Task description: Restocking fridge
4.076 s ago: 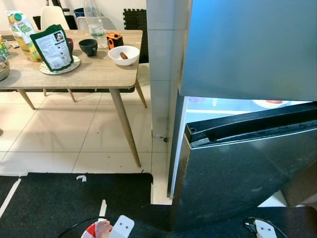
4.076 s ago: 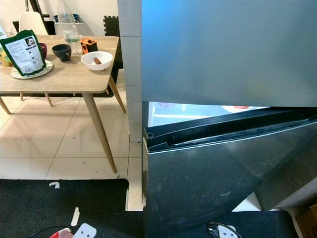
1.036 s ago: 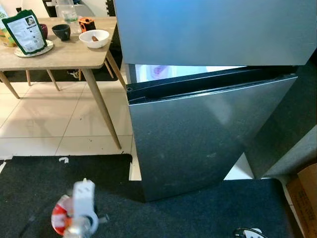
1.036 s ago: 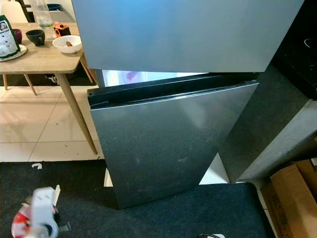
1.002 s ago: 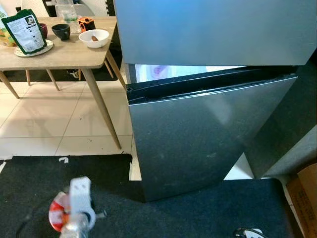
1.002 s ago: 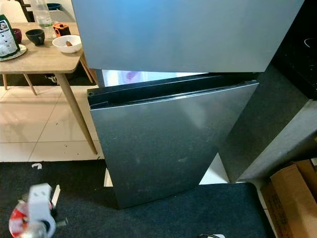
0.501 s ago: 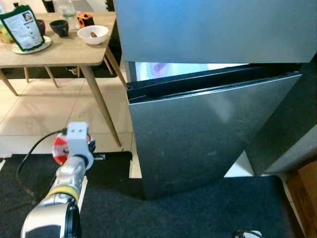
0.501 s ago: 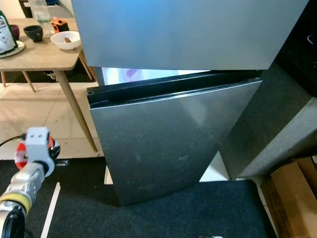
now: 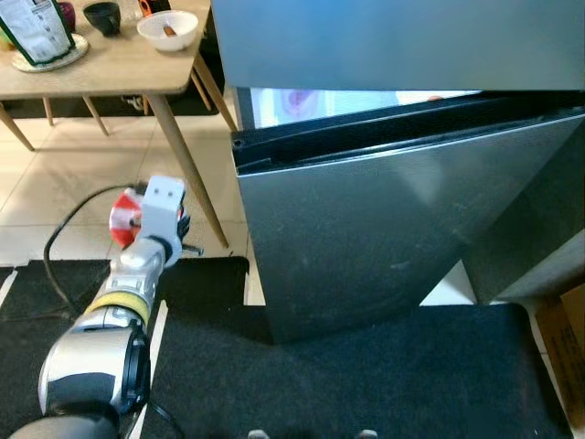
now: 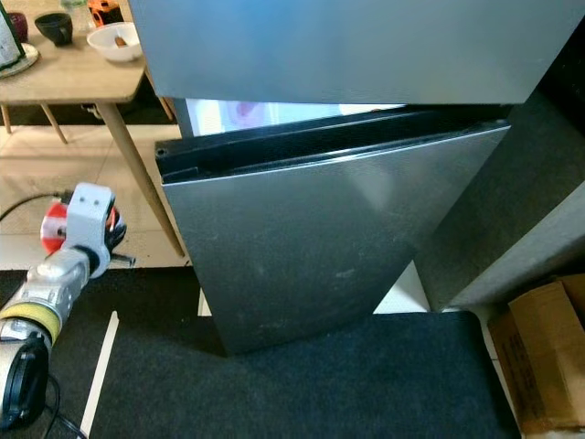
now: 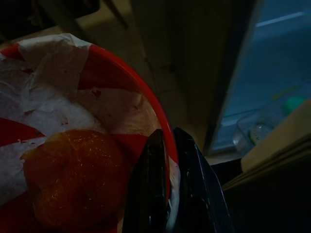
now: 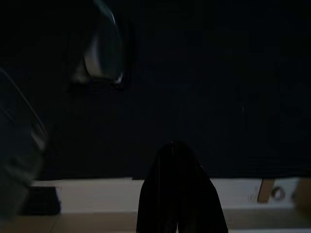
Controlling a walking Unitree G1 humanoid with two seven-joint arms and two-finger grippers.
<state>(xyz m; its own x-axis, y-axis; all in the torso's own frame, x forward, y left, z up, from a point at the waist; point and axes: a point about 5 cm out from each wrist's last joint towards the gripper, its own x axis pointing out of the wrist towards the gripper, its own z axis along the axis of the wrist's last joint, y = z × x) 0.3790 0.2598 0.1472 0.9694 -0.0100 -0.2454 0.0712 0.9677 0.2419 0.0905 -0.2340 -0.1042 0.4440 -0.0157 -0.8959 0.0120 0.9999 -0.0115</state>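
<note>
Beside the ajar fridge door [image 9: 366,229], left claw [image 11: 167,160] clenched on red-and-white bowl [image 11: 73,121] with orange food [image 11: 68,179].

A home kitchen-dining area: a steel two-door fridge [image 9: 384,219] stood with its lower door ajar beside a wooden dining table [image 9: 101,78] set with a white bowl [image 9: 167,29] and dark cup [image 9: 101,16], on pale floor tiles [image 9: 82,192] and a black mat [image 9: 366,375].

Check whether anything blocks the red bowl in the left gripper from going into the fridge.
Yes. The lower fridge door is only ajar, leaving a narrow lit gap at its left edge, and it stands between the red bowl held by the left gripper and the shelves inside. The gap looks too narrow.
</note>
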